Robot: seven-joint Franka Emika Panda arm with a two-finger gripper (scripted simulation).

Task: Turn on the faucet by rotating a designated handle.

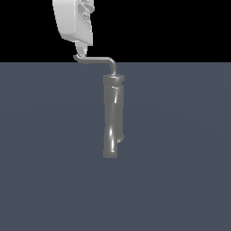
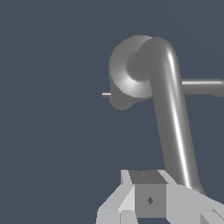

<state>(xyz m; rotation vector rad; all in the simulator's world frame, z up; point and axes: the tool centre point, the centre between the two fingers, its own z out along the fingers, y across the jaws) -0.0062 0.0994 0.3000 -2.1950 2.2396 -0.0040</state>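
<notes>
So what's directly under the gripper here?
The hooked tip of the thin handle sits just below the gripper, which seems to touch it. The faucet hangs off the handle's other end. Real contact can't be confirmed.

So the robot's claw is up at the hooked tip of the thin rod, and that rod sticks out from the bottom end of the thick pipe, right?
Not quite. The gripper is at the hooked tip of the handle, but in the exterior view that thin rod joins the top, capped end of the faucet, not the bottom end.
</notes>
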